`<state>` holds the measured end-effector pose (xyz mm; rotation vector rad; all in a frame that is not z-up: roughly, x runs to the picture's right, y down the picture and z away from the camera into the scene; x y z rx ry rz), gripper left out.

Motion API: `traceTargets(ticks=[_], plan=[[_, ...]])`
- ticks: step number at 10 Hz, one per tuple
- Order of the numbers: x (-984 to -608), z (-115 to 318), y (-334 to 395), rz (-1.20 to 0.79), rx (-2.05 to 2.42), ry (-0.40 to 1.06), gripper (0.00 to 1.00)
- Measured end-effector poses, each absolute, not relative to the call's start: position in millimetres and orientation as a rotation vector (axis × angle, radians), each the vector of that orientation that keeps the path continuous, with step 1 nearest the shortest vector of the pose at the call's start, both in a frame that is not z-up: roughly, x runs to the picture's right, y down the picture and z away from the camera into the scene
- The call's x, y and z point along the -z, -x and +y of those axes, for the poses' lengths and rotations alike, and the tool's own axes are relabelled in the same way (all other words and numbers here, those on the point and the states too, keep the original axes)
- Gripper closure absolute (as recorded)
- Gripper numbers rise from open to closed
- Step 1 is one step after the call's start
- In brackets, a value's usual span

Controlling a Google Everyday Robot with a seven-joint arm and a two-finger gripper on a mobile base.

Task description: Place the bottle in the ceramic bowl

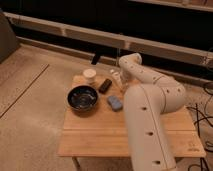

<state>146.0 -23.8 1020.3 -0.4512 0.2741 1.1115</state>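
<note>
Your end effector (118, 75) sat closed at the far edge of the tabletop (100, 135), beside the bottle (114, 76), apart from the ceramic bowl (71, 98).

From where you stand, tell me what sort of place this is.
Likely a robot test lab: bare speckled floor, loose cables, a wooden table. The gripper is at the table's far edge.
</note>
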Motion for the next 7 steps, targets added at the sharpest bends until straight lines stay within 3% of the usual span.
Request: traceTargets(ticks=[3, 5, 7], plan=[[-996, -79, -139, 0.212, -1.144, 0.332, 1.00], [-955, -127, -130, 0.141, -1.152, 0.209, 1.00], [-902, -147, -113, 0.070, -1.128, 0.113, 1.00]])
